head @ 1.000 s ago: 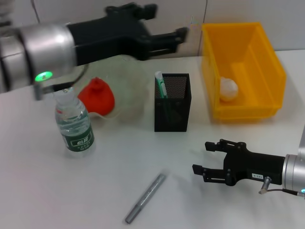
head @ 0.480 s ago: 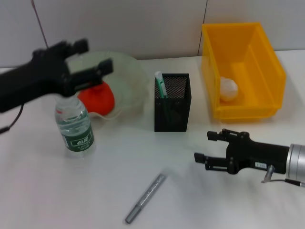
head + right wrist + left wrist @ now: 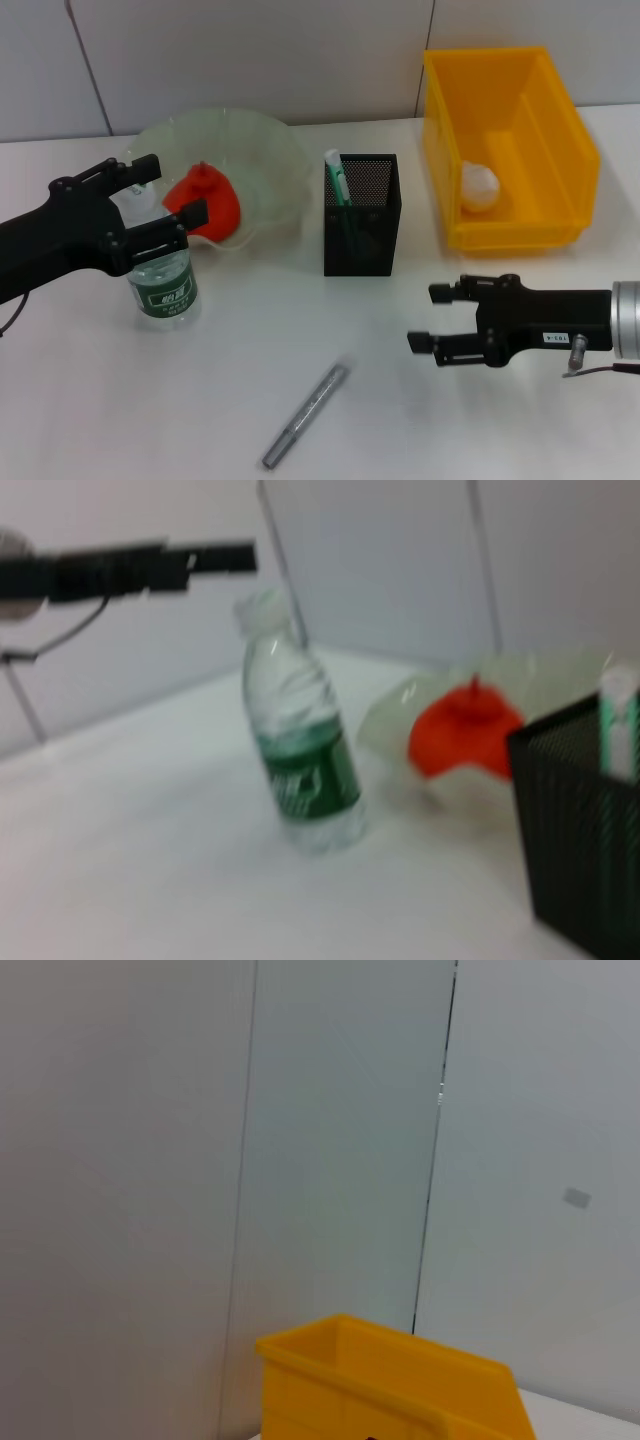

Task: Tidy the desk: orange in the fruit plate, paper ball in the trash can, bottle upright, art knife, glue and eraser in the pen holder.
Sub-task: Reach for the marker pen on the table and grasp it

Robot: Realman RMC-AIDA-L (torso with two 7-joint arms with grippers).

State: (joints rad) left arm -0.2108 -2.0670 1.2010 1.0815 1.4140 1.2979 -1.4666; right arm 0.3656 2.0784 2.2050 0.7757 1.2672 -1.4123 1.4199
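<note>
The black left gripper [image 3: 160,203] hangs with its jaws spread, above the clear plastic water bottle with the green label [image 3: 160,275], which stands upright on the white tabletop [image 3: 250,340] to the left of the tall square black mesh pen holder [image 3: 362,214]. The jaws do not touch the bottle.

Behind the bottle, the lumpy red-orange ball [image 3: 205,203] lies in the pale green ruffled glass bowl [image 3: 265,160], also left of the pen holder.

A slim mint-green utility knife [image 3: 336,180] stands in the holder's near-left corner.

In front of the holder, a little to its left, the thin grey-silver glue stick [image 3: 305,416] lies flat and apart from everything. It is likely light, stiff and smooth (a round body may roll), so a pinch across its middle seems safest.

Right of the pen holder, the bright yellow rectangular bin [image 3: 520,120] holds a white crumpled paper ball [image 3: 478,186]. In front of it, the black right gripper [image 3: 428,318] hovers low, jaws parted and empty, pointing towards the glue. No eraser shows.
</note>
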